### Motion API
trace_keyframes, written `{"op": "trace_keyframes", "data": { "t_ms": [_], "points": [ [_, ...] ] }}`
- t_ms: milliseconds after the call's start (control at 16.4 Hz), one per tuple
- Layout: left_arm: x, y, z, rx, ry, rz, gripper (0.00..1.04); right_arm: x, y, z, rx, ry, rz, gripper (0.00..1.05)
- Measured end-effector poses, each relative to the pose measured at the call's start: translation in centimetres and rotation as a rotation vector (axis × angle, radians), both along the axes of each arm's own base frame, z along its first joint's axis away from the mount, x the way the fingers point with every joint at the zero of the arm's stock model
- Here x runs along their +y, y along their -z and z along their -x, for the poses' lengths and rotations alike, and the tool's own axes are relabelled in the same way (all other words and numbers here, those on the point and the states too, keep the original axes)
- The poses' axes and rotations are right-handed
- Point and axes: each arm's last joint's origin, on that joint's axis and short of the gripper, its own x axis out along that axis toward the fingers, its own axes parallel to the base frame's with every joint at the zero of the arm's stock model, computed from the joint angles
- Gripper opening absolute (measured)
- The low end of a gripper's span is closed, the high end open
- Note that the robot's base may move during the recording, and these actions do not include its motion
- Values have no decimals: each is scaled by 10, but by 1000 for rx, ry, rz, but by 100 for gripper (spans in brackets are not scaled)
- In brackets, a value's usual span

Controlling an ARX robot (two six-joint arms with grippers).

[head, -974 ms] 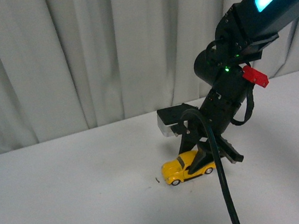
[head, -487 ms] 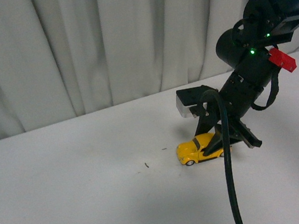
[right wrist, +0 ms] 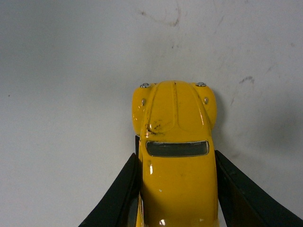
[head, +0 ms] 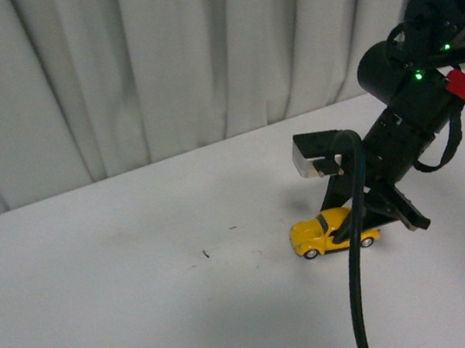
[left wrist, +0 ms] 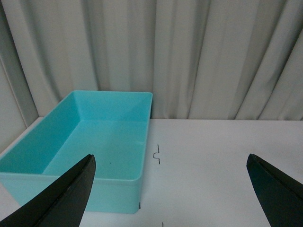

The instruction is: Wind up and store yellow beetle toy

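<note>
The yellow beetle toy (head: pixel 327 232) rests with its wheels on the white table, right of centre in the front view, nose pointing left. My right gripper (head: pixel 356 224) is shut on its rear half. In the right wrist view the black fingers (right wrist: pixel 118 189) press both sides of the yellow beetle toy (right wrist: pixel 174 142), whose hood and dark windscreen show ahead of them. My left gripper (left wrist: pixel 170 189) is open over bare table, next to a turquoise bin (left wrist: pixel 94 142); it does not show in the front view.
The turquoise bin is empty and stands against the grey curtain (head: pixel 155 63) in the left wrist view. Small dark marks (head: pixel 205 253) dot the white table (head: pixel 105 315). A black cable (head: pixel 359 286) hangs from the right arm.
Across the three front-view frames my right arm and the gripped toy car have shifted to the right in the picture, and the table marks and curtain folds have shifted left.
</note>
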Motion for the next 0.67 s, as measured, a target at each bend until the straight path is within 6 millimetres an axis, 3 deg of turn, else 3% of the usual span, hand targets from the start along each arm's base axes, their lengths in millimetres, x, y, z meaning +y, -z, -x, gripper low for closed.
{"op": "trace_keyframes", "data": {
  "t_ms": [426,487,670],
  "points": [
    [0,0,0,0,0,0,98,-19,0,17,37,74,-8,40],
    [0,0,0,0,0,0,98,-20,-1,16,34,46,1,44],
    [0,0,0,1,0,0,98,-25,7,21,70,-4,41,81]
  ]
}}
